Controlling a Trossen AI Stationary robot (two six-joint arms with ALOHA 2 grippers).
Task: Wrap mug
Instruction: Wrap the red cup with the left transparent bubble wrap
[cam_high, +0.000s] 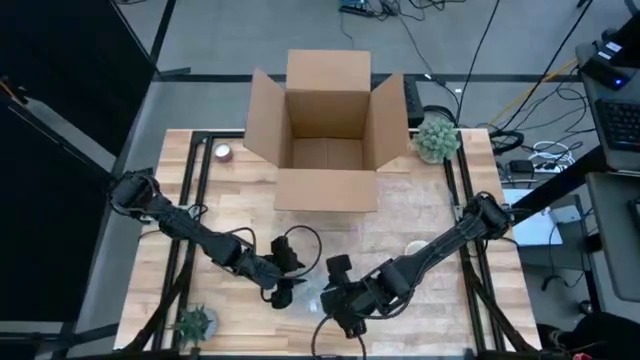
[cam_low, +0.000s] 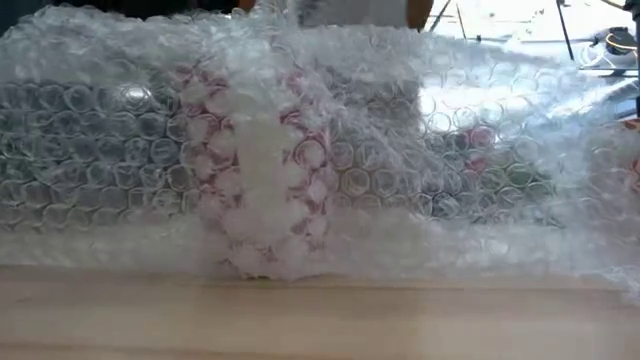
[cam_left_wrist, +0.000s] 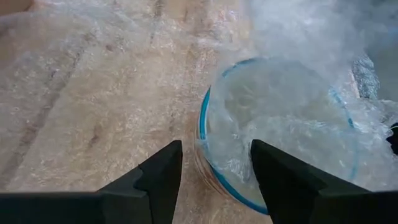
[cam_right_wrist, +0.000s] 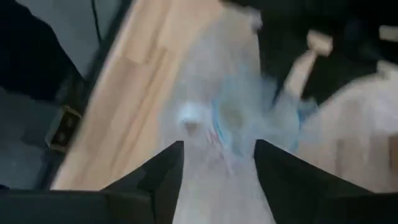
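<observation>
Bubble wrap (cam_low: 420, 150) covers one mug (cam_low: 262, 170); from table height the mug stands upright on the wooden table (cam_low: 320, 320), its pink-and-white pattern showing through the bubbles. One sheet only, draped over the mug and spread wide to both sides. The left wrist view looks down into the mug's mouth (cam_left_wrist: 280, 124): blue rim, wrap lying over and into the opening.

From above, the mug sits near the front edge of the table, between the two grippers.
Left gripper (cam_high: 287, 290): just beside the mug, fingers (cam_left_wrist: 158, 180) spread apart, one on either side of the near rim, gripping nothing.
Right gripper (cam_high: 335, 300): on the mug's other side, close by. Its fingers (cam_right_wrist: 283, 180) are also parted, hanging over the wrapped mug, with nothing between them.

Further out, count:
- one cardboard box (cam_high: 328, 135), flaps open, at the back centre of the table;
- two small green plants, one (cam_high: 437, 138) right of the box, one (cam_high: 194, 323) at the front left corner;
- one small round object (cam_high: 223, 152) left of the box, kind not clear.
</observation>
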